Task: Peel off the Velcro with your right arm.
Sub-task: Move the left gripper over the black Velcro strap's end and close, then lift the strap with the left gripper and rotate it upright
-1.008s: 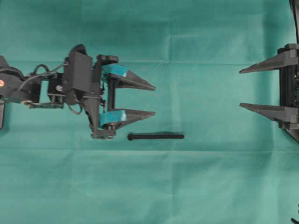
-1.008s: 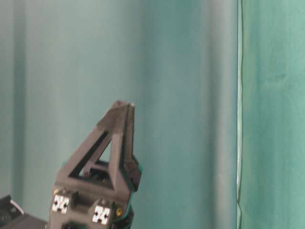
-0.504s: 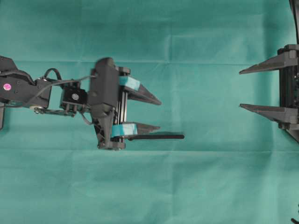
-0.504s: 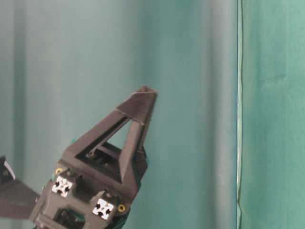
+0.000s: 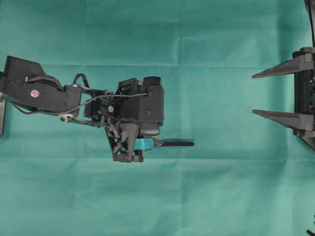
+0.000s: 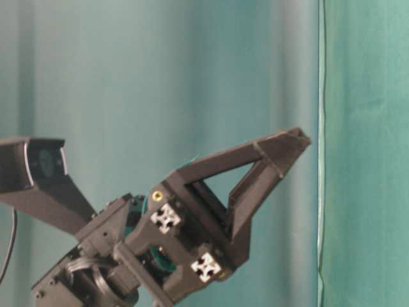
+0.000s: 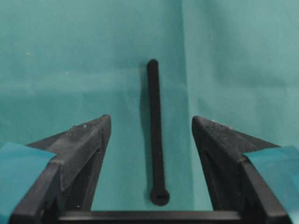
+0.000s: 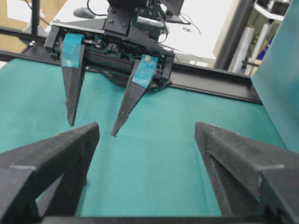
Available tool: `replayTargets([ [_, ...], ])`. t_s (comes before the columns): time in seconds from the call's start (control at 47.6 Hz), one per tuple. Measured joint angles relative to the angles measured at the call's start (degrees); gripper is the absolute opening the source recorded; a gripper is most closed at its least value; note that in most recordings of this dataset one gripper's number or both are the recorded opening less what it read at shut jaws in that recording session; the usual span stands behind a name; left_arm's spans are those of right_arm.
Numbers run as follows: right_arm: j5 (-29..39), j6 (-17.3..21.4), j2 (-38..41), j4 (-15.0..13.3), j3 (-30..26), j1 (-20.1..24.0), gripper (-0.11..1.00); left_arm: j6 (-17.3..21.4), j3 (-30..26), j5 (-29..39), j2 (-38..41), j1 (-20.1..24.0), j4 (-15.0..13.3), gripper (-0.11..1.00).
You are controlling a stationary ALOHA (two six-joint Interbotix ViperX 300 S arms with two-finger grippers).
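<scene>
The Velcro lies thin and limp mid-cloth; pinch its free end with your right gripper, now wide open and empty

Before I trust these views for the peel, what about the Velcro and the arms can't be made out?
- Velcro: overhead, its left end is hidden under the left gripper.
- Velcro: absent from the table-level view, and mostly hidden by a finger in the right wrist view.
- Contact: the left wrist view doesn't settle whether the fingers touch the cloth.
- Right gripper: overhead, the frame's edge cuts off the arm behind it.
</scene>
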Motion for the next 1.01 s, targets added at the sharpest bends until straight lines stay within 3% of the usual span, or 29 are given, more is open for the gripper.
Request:
replayTargets([
  [1.008,-0.2,0.0,0.1,-0.1,0.6,0.0,0.63,0.0,-0.6,-2.2,13.2,-2.2,0.0,0.68],
])
